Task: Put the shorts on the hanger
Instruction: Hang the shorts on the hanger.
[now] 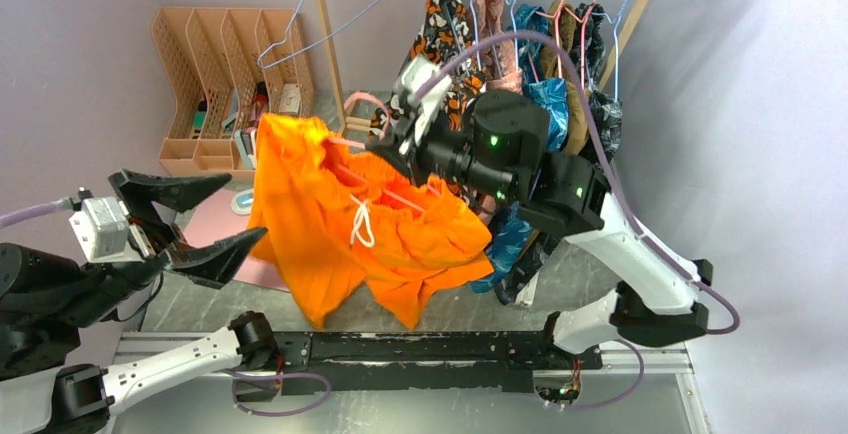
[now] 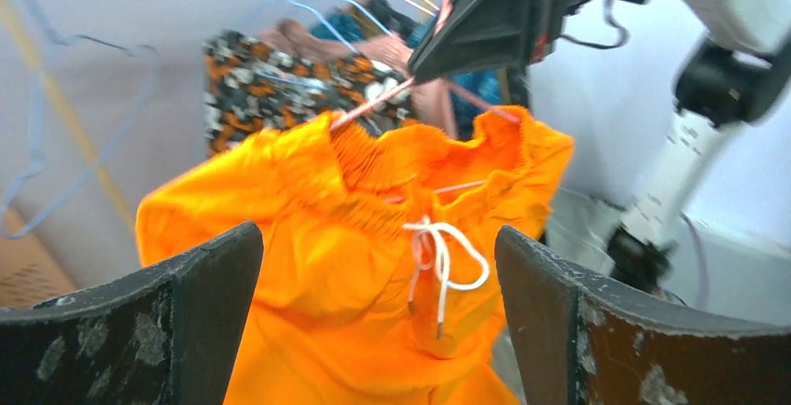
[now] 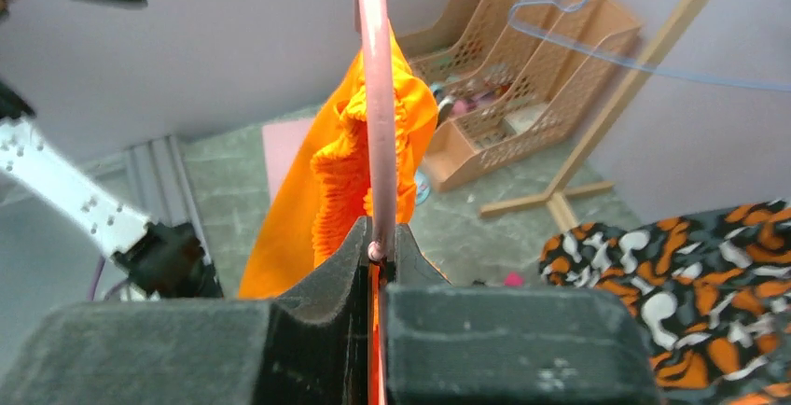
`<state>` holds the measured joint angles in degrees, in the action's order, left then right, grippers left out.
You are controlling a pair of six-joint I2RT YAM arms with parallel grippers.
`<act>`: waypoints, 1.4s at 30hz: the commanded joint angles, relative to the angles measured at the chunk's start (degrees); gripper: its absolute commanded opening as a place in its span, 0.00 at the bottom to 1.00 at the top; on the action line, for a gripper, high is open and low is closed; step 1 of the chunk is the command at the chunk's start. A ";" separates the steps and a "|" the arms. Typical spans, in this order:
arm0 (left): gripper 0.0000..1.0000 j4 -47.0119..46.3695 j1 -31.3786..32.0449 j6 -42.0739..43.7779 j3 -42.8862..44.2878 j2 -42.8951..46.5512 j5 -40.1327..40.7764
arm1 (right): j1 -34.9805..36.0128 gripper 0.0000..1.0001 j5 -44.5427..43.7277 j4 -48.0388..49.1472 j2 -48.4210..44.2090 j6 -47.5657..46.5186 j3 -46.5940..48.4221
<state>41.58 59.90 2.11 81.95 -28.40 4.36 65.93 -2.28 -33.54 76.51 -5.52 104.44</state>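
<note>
Two arms reach inward from the near edge. Left gripper (image 1: 240, 206), raised at left, has its jaws spread wide and empty, just beside one pair of orange shorts (image 1: 330, 214). Right gripper (image 3: 376, 237), extended over centre, is clamped on one pink hanger (image 3: 378, 97) carrying the shorts; one clothes rack (image 1: 326, 24) stands behind.

Pale lavender walls (image 1: 80, 74) enclose a grey mottled tabletop (image 1: 190, 304). At the back stands a wooden garment rack (image 1: 328, 34) hung with patterned clothes (image 1: 445, 24), beside tan perforated file holders (image 1: 215, 64).
</note>
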 commanded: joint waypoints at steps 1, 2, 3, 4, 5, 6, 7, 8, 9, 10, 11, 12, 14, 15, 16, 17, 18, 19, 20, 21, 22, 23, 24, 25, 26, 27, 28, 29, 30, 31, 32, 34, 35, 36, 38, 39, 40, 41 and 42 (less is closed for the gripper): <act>0.98 -15.44 0.23 6.07 -4.55 2.02 13.55 | -0.49 0.00 -7.70 -6.74 7.23 -1.80 24.38; 0.98 -17.31 0.22 6.97 -4.44 1.95 14.09 | -0.46 0.00 -6.51 -6.76 7.93 -1.81 28.15; 0.98 -18.85 0.22 7.63 -3.99 1.53 14.32 | -0.44 0.00 -5.20 -6.05 7.92 -1.78 30.19; 0.98 -19.99 0.22 8.25 -3.39 1.18 14.12 | -0.41 0.00 -4.20 -5.46 7.85 -1.70 31.39; 0.98 -20.76 0.22 8.63 -2.63 0.78 13.88 | -0.46 0.00 -3.55 -5.47 7.91 -1.69 32.19; 0.98 -21.05 0.26 9.10 -1.90 0.40 13.40 | -0.45 0.00 -3.52 -5.77 8.02 -1.72 32.36; 0.97 -21.05 0.26 9.42 -1.22 0.01 13.17 | -0.45 0.00 -3.91 -6.13 7.93 -1.96 31.84; 0.98 -20.83 0.25 9.70 -0.53 -0.34 13.21 | -0.45 0.00 -4.26 -6.38 7.76 -2.17 30.80; 0.98 -20.50 0.22 9.86 -0.08 -0.52 13.40 | -0.45 0.00 -4.52 -6.82 7.56 -2.36 29.95; 0.98 -20.23 0.22 10.02 0.30 -0.64 13.72 | -0.45 0.00 -4.64 -7.40 7.44 -2.38 29.34; 0.98 -20.08 0.22 10.15 0.53 -0.56 14.16 | -0.42 0.00 -4.68 -8.14 7.27 -2.43 28.84; 0.98 -20.16 0.23 10.30 0.65 -0.39 14.82 | -0.45 0.00 -4.52 -8.86 7.14 -2.65 28.46; 0.98 -21.09 0.15 10.62 0.67 0.28 17.59 | -0.42 0.00 -4.06 -9.78 6.29 -3.26 27.37; 0.98 -21.94 0.18 10.62 0.66 0.74 19.31 | -0.45 0.00 -3.52 -10.10 5.60 -3.53 26.71; 0.98 -23.14 0.21 10.94 0.66 1.37 21.30 | -0.45 0.00 -2.70 -10.71 4.54 -3.75 26.08; 0.98 -23.97 0.20 11.24 0.59 1.97 23.12 | -0.45 0.00 -1.76 -11.14 3.86 -3.93 25.48; 0.98 -24.58 0.20 11.63 0.58 2.48 24.62 | -0.45 0.00 -0.50 -11.60 3.09 -4.03 24.37; 0.98 -24.77 0.17 12.01 0.69 2.85 25.86 | -0.45 0.00 0.64 -12.05 2.35 -4.13 23.41; 0.98 -24.44 0.19 12.16 0.85 2.98 26.95 | -0.43 0.00 1.60 -12.64 1.73 -4.15 22.77; 0.97 -23.49 0.26 12.10 1.37 2.82 27.89 | -0.43 0.00 2.38 -13.33 1.21 -4.27 21.40; 0.98 -22.08 0.22 11.89 1.94 2.33 28.51 | -0.45 0.00 3.19 -14.05 0.83 -4.36 20.39; 0.98 -20.15 0.22 11.61 2.57 1.67 28.87 | -0.41 0.00 3.96 -14.78 0.35 -4.47 19.42; 0.98 -18.28 0.24 11.40 3.24 0.49 28.96 | -0.40 0.00 4.75 -15.41 -0.18 -4.72 18.35; 0.98 -16.02 0.22 11.28 3.90 -0.46 28.76 | -0.42 0.00 5.44 -15.83 -0.79 -4.95 17.29; 0.98 -13.70 0.28 11.21 4.58 -1.47 28.47 | -0.45 0.00 5.93 -16.12 -1.53 -5.18 16.07; 0.98 -11.54 0.23 11.12 5.30 -2.65 27.90 | -0.45 0.00 6.33 -16.38 -2.19 -5.53 15.00; 0.97 -9.01 0.22 10.89 6.11 -3.64 26.83 | -0.45 0.00 6.88 -16.65 -2.84 -5.97 14.13; 0.98 -7.10 0.19 10.70 6.97 -4.67 25.60 | -0.45 0.00 7.25 -16.73 -3.50 -6.21 13.28; 0.98 -5.58 0.23 10.58 7.66 -5.48 24.27 | -0.45 0.00 8.01 -16.66 -4.07 -6.66 12.86; 0.98 -4.52 0.19 10.34 8.37 -6.08 23.43 | -0.45 0.00 9.49 -16.38 -4.59 -6.90 13.04; 0.98 -4.11 0.21 10.18 9.06 -6.39 22.46 | -0.41 0.00 12.51 -15.81 -5.09 -7.10 13.94; 0.98 -5.51 0.15 10.13 8.93 -5.72 20.43 | -0.45 0.00 21.07 -13.18 -6.07 -6.53 17.04; 0.98 -7.42 0.14 10.36 8.32 -4.80 19.25 | -0.45 0.00 24.64 -11.84 -6.27 -5.89 18.98; 0.98 -9.87 0.22 10.70 7.52 -3.53 18.15 | -0.39 0.00 27.36 -11.08 -6.27 -5.34 21.50; 0.97 -15.20 0.22 11.30 6.17 -0.99 15.90 | -0.54 0.00 31.60 -10.42 -5.54 -4.56 25.99; 0.98 -16.92 0.22 11.40 5.89 0.09 15.16 | -0.51 0.00 32.96 -10.21 -5.02 -4.24 27.66; 0.98 -18.24 0.26 11.73 5.94 0.76 14.75 | -0.54 0.00 34.09 -9.71 -4.83 -4.02 28.38; 0.98 -18.98 0.21 12.04 6.50 1.07 14.52 | -0.54 0.00 34.38 -9.14 -4.80 -4.00 28.33; 0.98 -19.16 0.22 12.38 7.46 1.04 14.27 | -0.53 0.00 34.27 -9.00 -4.61 -4.21 28.20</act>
<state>30.11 59.90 12.93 87.26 -30.09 22.33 65.43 24.38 -48.58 72.66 -10.50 130.17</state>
